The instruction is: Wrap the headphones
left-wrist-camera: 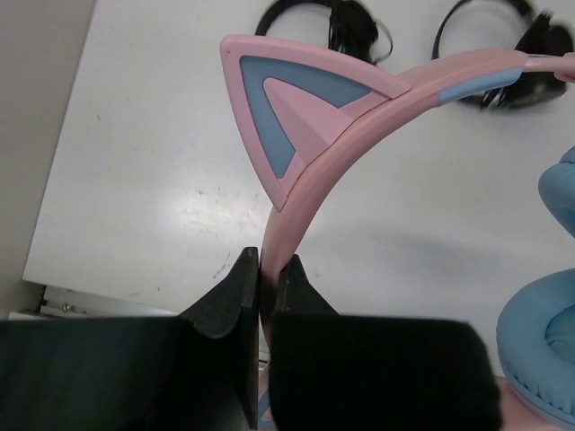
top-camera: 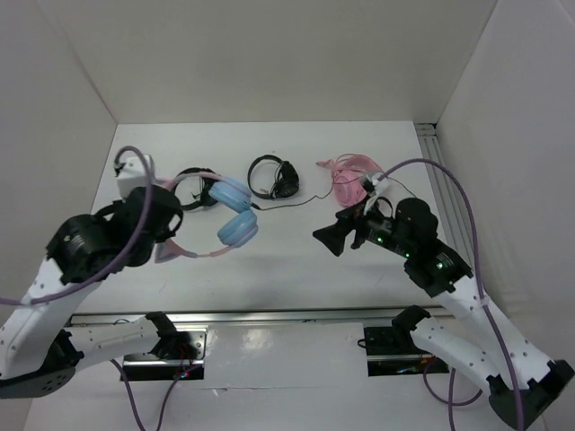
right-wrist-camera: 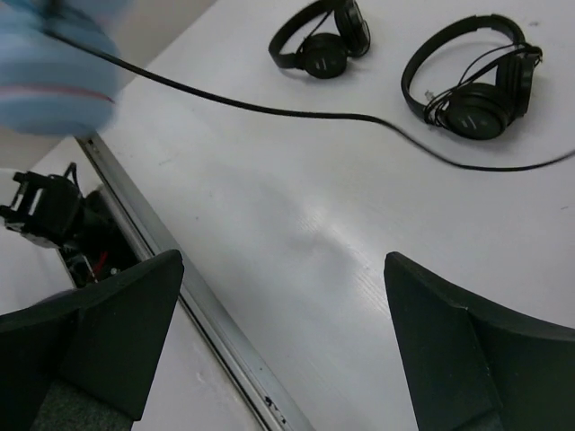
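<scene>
Evidently securing the headphones (top-camera: 235, 212) toward the table's (top-camera: 296, 278) left edge, the left gripper (left-wrist-camera: 267, 269) is clamped on their pink headband (left-wrist-camera: 359, 135), so the right gripper (top-camera: 331, 239), fingers wide apart, probably must next catch the black cable (right-wrist-camera: 269, 109).

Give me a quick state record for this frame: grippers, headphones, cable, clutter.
left gripper: shut on the headphones, gripping the headband just below a cat ear
right gripper: open, empty, above bare table
cable: unwrapped, trailing from a blue cup across the table
clutter: black headphones, second black pair, pink headset, all on the far side
task state: wrapping not started
</scene>
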`<state>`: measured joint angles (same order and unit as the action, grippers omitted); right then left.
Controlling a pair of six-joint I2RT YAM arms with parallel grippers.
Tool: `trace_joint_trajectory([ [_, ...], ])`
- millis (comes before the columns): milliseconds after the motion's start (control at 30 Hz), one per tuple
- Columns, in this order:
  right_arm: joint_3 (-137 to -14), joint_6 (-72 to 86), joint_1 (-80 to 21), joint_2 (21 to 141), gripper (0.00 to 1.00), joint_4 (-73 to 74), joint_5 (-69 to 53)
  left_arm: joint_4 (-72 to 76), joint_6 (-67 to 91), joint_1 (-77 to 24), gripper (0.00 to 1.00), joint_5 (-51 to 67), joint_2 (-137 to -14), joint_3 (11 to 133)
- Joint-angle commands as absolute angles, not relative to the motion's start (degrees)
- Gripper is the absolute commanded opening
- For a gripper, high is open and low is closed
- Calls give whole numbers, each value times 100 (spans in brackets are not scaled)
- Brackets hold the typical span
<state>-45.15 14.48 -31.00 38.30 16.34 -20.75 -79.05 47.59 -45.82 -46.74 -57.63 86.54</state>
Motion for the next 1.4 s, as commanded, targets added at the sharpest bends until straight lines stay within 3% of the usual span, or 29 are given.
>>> trace_joint_trajectory([
  [0, -5044, 853, -3373, 4444, 100, 1354, -1742, -7787, 4246, -4325, 0, -5063, -5528, 9508],
  [133, -5475, 352, -3927, 5132, 100, 1091, -916, -7787, 3859, -4254, 0, -5010, -5738, 10465],
  [300, -5186, -211, -4674, 5186, 100, 108, 173, -7787, 3744, -4201, 0, -4782, -6056, 10748],
  [500, -4781, -553, -4852, 5124, 100, -632, 483, -7787, 3692, -4131, 0, -4720, -6108, 11012],
  [667, -4712, -606, -4852, 5563, 75, -913, 343, -7787, 3691, -4131, 0, -4658, -6161, 11206],
  [900, -4097, -677, -4729, 5791, 62, -2080, 80, -7787, 3744, -4131, 0, -4597, -6161, 11206],
  [1000, -3955, -615, -4544, 5976, 45, -2363, -87, -7787, 3849, -4131, 0, -4737, -6108, 11154],
  [1133, -3587, -248, -4149, 6310, 35, -3117, -579, -7787, 3964, -4131, 0, -4799, -5985, 11153],
  [1300, -3402, 35, -3946, 6504, 0, -3577, -774, -7787, 3964, -4131, 0, -4799, -5985, 11153],
  [1367, -3340, 35, -3946, 6373, 0, -3577, -642, -7787, 3964, -4131, 0, -4973, -5985, 11075],
])
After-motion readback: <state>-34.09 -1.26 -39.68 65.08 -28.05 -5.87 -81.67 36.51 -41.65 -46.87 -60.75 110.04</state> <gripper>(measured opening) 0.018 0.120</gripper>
